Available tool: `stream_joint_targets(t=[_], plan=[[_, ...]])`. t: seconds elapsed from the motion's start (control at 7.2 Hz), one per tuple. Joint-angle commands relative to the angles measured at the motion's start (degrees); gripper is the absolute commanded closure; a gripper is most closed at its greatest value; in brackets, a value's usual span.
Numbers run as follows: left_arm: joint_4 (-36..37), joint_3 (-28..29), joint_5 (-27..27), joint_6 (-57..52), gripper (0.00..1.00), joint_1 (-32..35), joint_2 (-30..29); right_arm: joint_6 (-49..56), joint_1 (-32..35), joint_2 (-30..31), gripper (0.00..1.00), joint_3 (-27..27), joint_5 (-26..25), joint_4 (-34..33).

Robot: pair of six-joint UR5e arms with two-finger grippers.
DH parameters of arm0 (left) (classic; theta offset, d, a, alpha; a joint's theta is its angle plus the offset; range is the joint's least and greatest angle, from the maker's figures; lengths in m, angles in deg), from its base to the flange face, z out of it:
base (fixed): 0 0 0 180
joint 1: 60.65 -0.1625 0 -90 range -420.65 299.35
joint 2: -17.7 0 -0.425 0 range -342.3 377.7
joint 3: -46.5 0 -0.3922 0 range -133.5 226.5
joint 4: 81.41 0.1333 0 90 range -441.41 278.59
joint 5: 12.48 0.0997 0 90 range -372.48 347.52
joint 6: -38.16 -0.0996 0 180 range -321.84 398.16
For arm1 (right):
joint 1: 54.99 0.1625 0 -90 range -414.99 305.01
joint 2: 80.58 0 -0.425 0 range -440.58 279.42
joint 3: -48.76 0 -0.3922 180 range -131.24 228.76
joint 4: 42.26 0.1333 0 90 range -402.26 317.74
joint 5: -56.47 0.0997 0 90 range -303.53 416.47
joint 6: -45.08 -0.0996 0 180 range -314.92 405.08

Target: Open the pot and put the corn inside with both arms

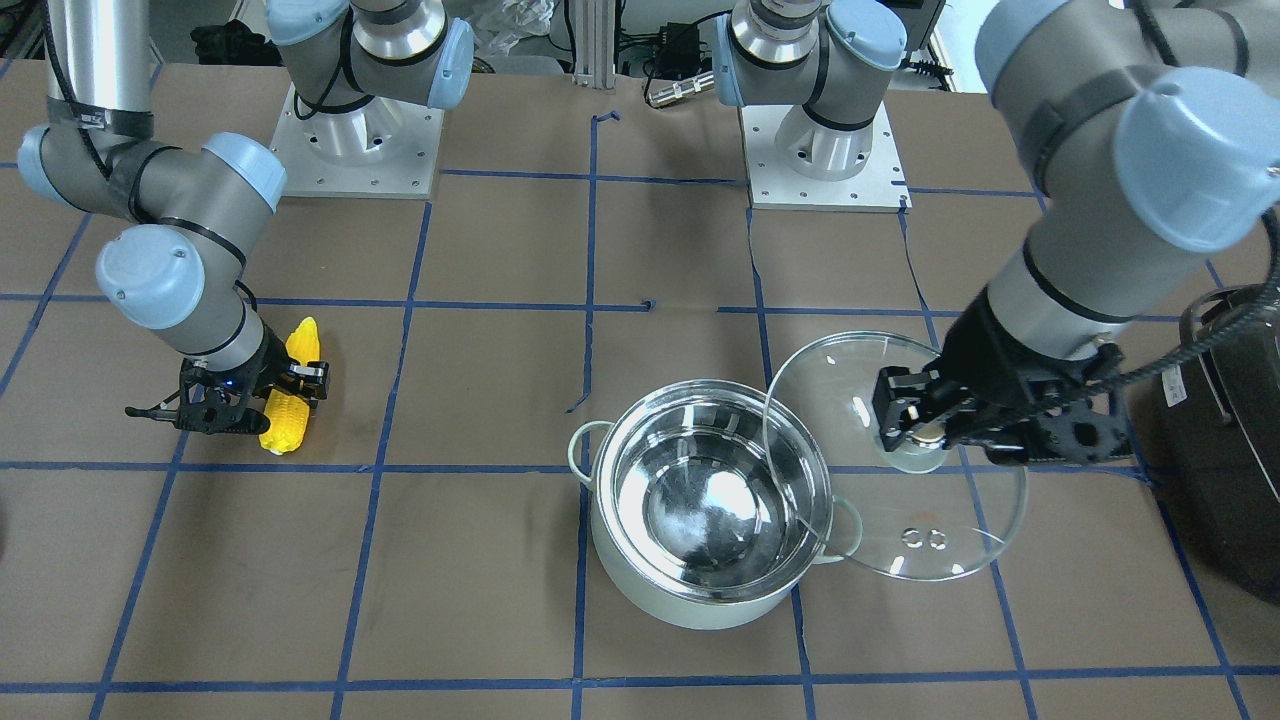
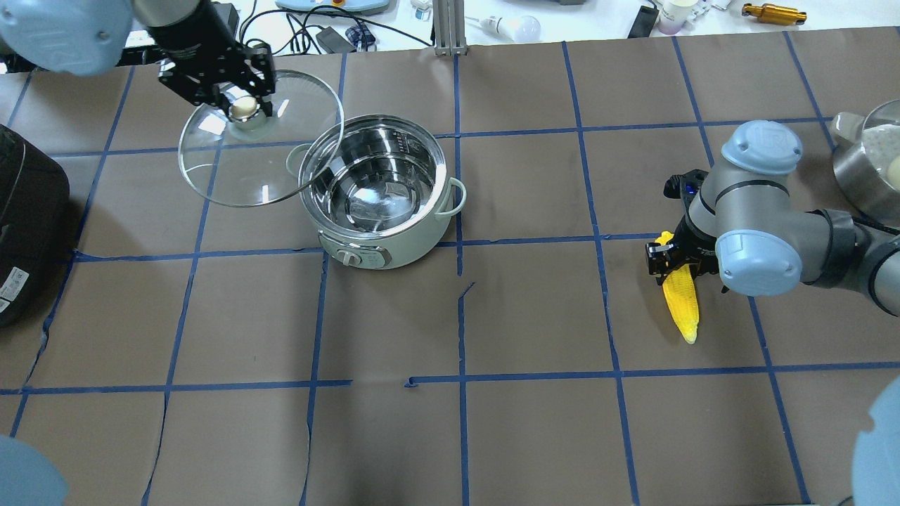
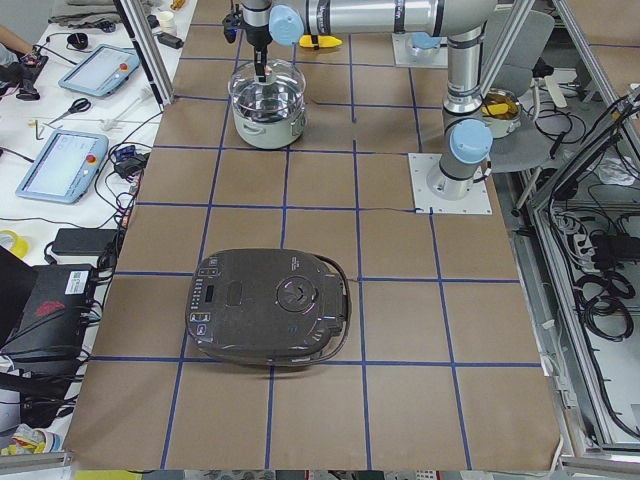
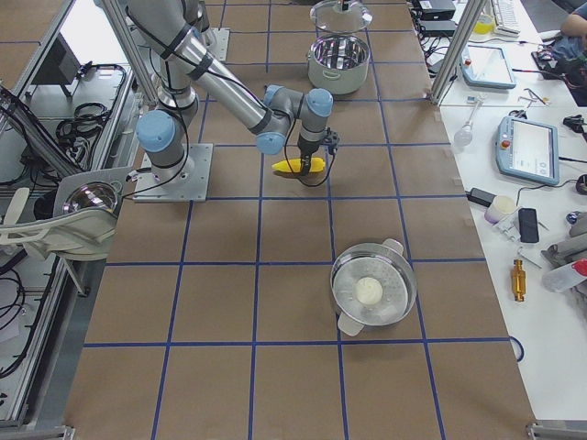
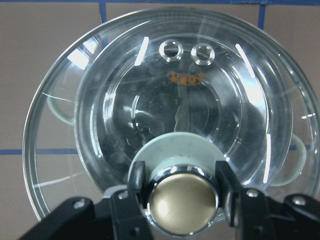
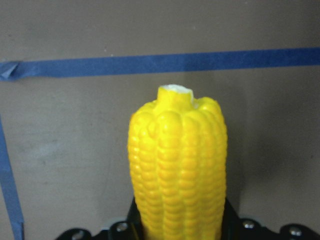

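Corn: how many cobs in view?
1. The corn is in the right gripper, well to the side of the pot; the open pot's inside shows bare steel, no cob there.

two pots [image 1: 690, 600], one lid [image 1: 930, 540], one corn [image 1: 285, 425], two arms [image 1: 160, 190] [image 1: 1090, 230], one black cooker [image 3: 270, 305].

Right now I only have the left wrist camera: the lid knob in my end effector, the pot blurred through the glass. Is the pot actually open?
Observer: Yes. The lid hangs offset to the robot's left of the pot; only its edge overlaps the rim.
Operator: And the corn?
Observer: The corn is far to the right, gripped near its thick end by the right end effector.
Operator: Anything on my left?
Observer: A black appliance sits at that table end.
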Motion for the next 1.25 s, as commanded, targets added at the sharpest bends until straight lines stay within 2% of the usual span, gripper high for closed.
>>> stream_joint_targets(t=[0.0, 0.14, 0.28, 0.56, 0.69, 1.11], plan=[[5.8, -6.7, 0.2, -11.6, 0.93, -10.3, -0.8, -1.2, 0.4, 0.6, 1.00, 3.9, 0.0, 1.2], [7.9, -9.4, 0.3, -16.8, 0.95, -13.8, -2.1, -5.7, 2.4, 1.1, 1.00, 8.9, 0.2, 6.3], [14.0, -12.3, 0.2, -18.7, 0.95, -16.6, -3.3, -10.5, 7.2, 1.4, 1.00, 15.7, 0.0, 12.7], [22.0, -19.1, 0.3, -21.5, 0.96, -18.7, -5.4, -26.8, 19.3, -0.8, 1.00, 32.5, 1.7, 26.4], [23.3, -20.3, 0.3, -21.0, 0.96, -18.6, -6.3, -33.3, 24.4, -3.7, 1.00, 40.4, 1.9, 30.3], [23.4, -20.4, 0.3, -19.4, 0.96, -18.3, -7.5, -45.9, 36.0, -16.5, 1.00, 58.5, 1.9, 31.6]])
